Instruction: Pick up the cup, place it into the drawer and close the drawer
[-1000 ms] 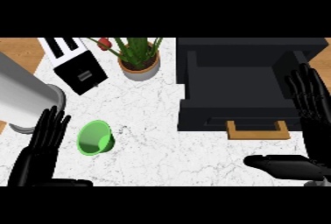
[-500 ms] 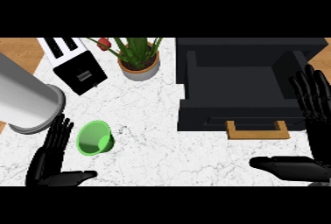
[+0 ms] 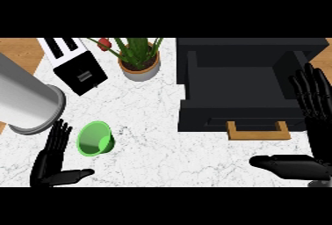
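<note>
One green cup [image 3: 96, 139] lies tipped on its side on the white marble counter [image 3: 156, 145], mouth facing the viewer, at lower left, well apart from the drawer [image 3: 250, 94] at right. Left hand [image 3: 53, 158] now sits just beside the cup's left edge, fingers straight and pointing up, thumb stuck out to the right below the cup; not touching it as far as can be seen. Compared with a second ago the left hand has shifted inward and up along the cup's side, so the reach for the cup looks under way, grasp not yet made. Right hand [image 3: 314, 127] is open too, fingers straight up along the right edge, thumb pointing left; it has barely moved, resting. The drawer is one black box, already pulled open, holding nothing, one wooden handle [image 3: 257, 130] at its front. Cup unmoved, so pick, place and close all remain. Count otherwise: one potted plant [image 3: 138, 57] at top centre, one black toaster [image 3: 76, 66] at top left, two hands, one cup, one drawer.
</note>
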Controlling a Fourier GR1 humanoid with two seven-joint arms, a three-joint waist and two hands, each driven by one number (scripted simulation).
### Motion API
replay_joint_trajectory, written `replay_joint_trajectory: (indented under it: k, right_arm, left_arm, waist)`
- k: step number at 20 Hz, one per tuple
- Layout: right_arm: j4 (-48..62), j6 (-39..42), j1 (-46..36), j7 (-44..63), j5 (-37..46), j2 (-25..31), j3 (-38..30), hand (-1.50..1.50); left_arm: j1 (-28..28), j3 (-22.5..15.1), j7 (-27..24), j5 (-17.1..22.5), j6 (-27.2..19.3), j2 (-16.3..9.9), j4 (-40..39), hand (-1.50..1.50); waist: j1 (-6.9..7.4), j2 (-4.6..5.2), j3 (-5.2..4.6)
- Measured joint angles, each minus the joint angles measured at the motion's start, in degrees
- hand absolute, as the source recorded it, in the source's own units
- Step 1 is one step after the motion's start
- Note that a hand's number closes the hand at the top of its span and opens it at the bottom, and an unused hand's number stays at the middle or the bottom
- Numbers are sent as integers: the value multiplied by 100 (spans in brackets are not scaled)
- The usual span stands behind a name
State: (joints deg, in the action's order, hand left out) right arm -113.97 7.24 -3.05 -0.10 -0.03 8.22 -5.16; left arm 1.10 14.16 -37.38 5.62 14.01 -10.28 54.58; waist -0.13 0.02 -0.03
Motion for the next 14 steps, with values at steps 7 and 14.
replay_joint_trajectory:
  k: [7,14]
  right_arm:
    - [22,65,-3,-2,17,-47,8,-150]
    - [123,81,-45,-105,120,-113,72,-150]
  left_arm:
    - [855,161,-1155,-184,36,-133,-1861,-150]
    - [1567,255,-1873,-408,-121,-338,-3475,-150]
  waist:
    - [-19,4,-2]
    - [-49,19,-6]
